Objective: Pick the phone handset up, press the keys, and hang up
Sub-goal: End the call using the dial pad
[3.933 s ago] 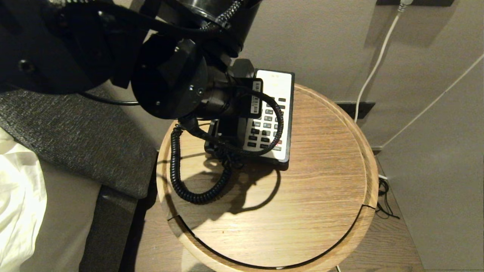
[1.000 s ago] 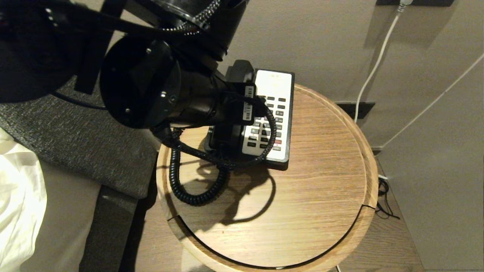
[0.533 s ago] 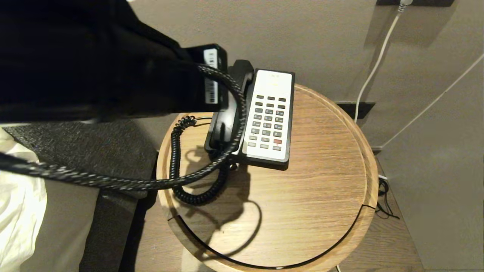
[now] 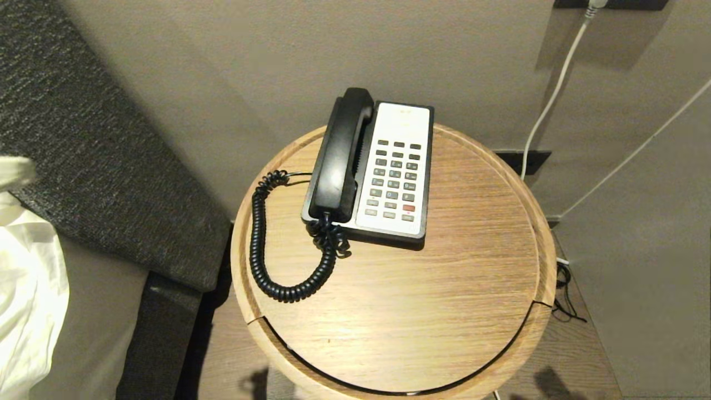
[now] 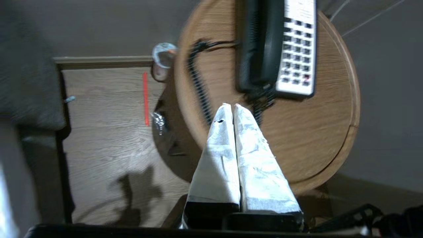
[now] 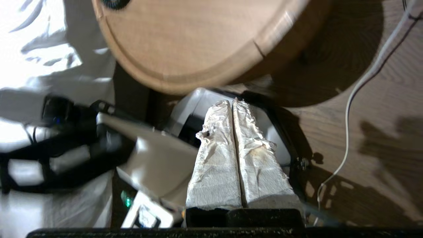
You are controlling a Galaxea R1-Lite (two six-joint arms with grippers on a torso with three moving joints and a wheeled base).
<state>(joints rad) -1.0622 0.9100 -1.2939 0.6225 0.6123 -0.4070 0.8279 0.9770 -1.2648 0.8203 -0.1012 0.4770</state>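
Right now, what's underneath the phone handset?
The phone handset lies on the left side of the black-and-white phone base, which stands on the round wooden table. The cradle beneath the handset is covered, so its details can't be seen.

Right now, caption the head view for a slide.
Phone handset resting on its base, coiled cord looping across the round wooden table.

Dim warm light, soft shadows on floor (image 5: 109,158), motion blur in wrist views, blown-out bedding (image 6: 43,49)
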